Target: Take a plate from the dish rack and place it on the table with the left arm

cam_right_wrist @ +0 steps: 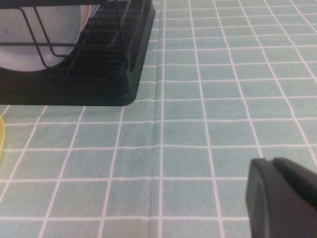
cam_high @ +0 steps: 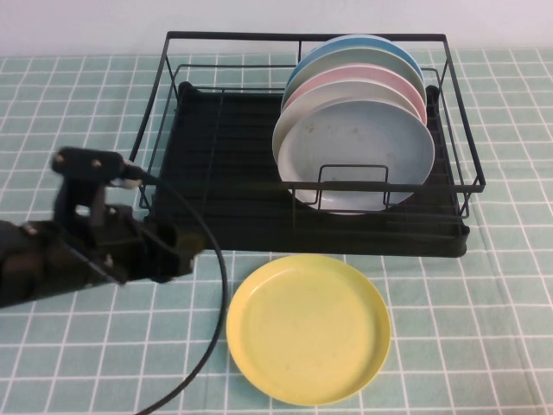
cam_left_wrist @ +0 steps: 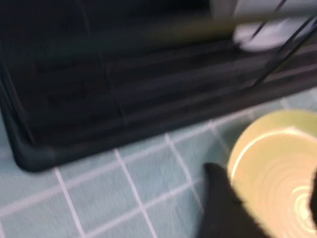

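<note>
Plates: six counted. One pale yellow plate (cam_high: pixel 308 329) lies flat on the table (cam_high: pixel 484 328), just in front of the dish rack (cam_high: pixel 216 186). Five stand upright inside the rack toward its right end: light grey plate (cam_high: pixel 354 151) foremost, then an off-white plate, pink plate (cam_high: pixel 367 79), a pale green plate (cam_high: pixel 341 62), and a blue plate (cam_high: pixel 367 43) rearmost. No legible writing anywhere. Left gripper (cam_high: pixel 177 246) sits low, left of the yellow plate and in front of the rack's left end, holding nothing; how far its fingers are spread, cannot tell. Right gripper (cam_right_wrist: pixel 280 201) hovers over bare cloth beyond the rack's right corner; fingers shut.
</note>
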Controlling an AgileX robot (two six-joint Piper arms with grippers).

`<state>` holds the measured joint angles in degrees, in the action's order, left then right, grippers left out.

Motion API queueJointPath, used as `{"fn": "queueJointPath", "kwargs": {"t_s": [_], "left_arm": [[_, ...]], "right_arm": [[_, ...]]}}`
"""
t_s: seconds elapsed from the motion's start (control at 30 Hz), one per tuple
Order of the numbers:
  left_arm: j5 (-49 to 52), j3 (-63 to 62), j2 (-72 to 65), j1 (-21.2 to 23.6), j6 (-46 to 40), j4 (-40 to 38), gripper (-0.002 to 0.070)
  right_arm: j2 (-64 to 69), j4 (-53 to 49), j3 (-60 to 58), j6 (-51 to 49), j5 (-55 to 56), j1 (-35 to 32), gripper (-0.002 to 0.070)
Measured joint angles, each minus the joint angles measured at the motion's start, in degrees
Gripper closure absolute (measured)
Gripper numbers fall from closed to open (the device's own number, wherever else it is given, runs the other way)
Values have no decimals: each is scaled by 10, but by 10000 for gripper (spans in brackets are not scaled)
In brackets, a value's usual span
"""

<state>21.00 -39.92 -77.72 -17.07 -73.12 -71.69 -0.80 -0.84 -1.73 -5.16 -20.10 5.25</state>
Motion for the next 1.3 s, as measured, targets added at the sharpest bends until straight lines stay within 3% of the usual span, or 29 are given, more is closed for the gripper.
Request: {"fn": "queueJointPath", "kwargs": {"t_s": [0.13,0.27,0.5,0.7,0.9,1.13,1.3], "left_arm": [[5,5,96,3,33,76,569],[-3,44,178,4,51,92,655],[30,148,293,4,58,105,675],[16,177,353,4,73,195,675],[-63,209,425,4,223,289,675],[-179,325,526,4,296,326,676],[-237,405,605,5,567,555,676]], "right_arm": [[0,0,0,0,0,0,694],[0,0,0,0,0,0,694],[0,0,0,0,0,0,694],[0,0,0,0,0,0,694],[0,0,0,0,0,0,694],[0,0,0,0,0,-1,694],[0,0,0,0,0,-1,694]]}}
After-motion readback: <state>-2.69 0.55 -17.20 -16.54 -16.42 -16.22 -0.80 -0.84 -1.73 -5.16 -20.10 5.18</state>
